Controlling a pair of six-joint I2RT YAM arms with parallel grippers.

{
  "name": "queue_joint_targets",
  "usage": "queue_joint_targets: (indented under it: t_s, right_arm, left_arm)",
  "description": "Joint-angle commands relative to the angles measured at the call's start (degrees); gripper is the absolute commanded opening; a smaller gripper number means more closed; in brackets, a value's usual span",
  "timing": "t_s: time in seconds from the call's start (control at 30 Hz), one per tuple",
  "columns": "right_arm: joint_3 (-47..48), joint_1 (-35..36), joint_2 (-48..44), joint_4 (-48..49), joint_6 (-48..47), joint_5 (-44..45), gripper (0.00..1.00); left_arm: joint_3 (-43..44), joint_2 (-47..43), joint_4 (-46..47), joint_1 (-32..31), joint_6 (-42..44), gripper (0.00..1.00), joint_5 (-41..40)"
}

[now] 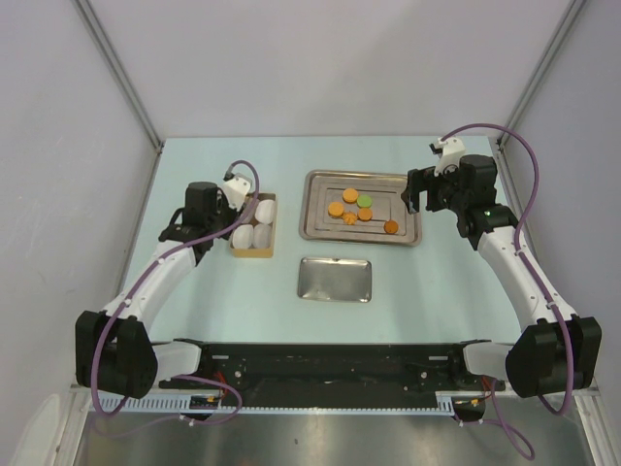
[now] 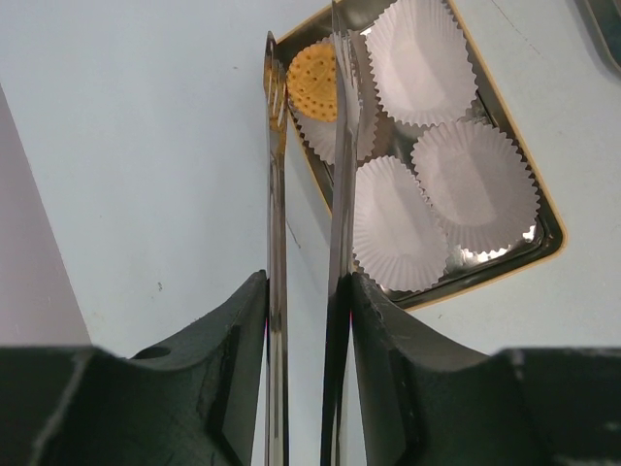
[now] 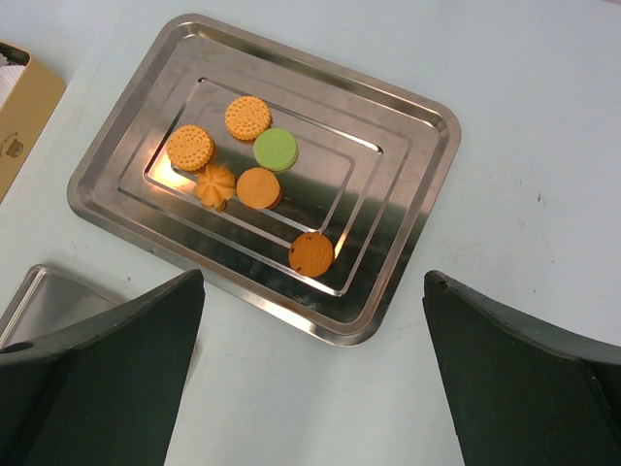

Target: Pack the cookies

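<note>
**Steel tray (image 1: pixel 309 206) holds six cookies (image 3: pixel 258 187); one more sits in a cup**

The steel tray lies in the middle, toward the far edge of the bench. On it are five orange cookies and one green cookie (image 3: pixel 276 149). Toward the left edge, a box (image 2: pixel 485 277) holds four white paper cups (image 2: pixel 475 184). One orange cookie (image 2: pixel 312 80) lies in a cup. The left gripper (image 2: pixel 309 291) squeezes one pair of tongs (image 2: pixel 276 194), with the tips right at that cookie. The right gripper (image 3: pixel 312 291) is spread wide over the tray's edge. One small steel tray (image 1: pixel 303 279) lies closer to the near edge.

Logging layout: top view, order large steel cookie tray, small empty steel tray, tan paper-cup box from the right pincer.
1. Large steel tray, just left of right pincer.
2. Small steel tray, nearer bases.
3. Tan box, far left.
</note>
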Motion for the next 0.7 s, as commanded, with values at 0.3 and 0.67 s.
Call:
queue_joint_targets:
  t_s: [0.3, 0.67]
  right_arm:
    - [0.7, 0.0, -1.0, 0.5, -0.4, 0.4, 1.00]
    - [0.7, 0.0, -0.9, 0.5, -0.4, 0.2, 1.00]
  left_arm:
    - [-0.4, -0.4, 2.3, 0.4, 1.0, 0.43, 0.9]
    - [-0.4, -2.1, 2.4, 0.5, 0.1, 0.43, 0.3]
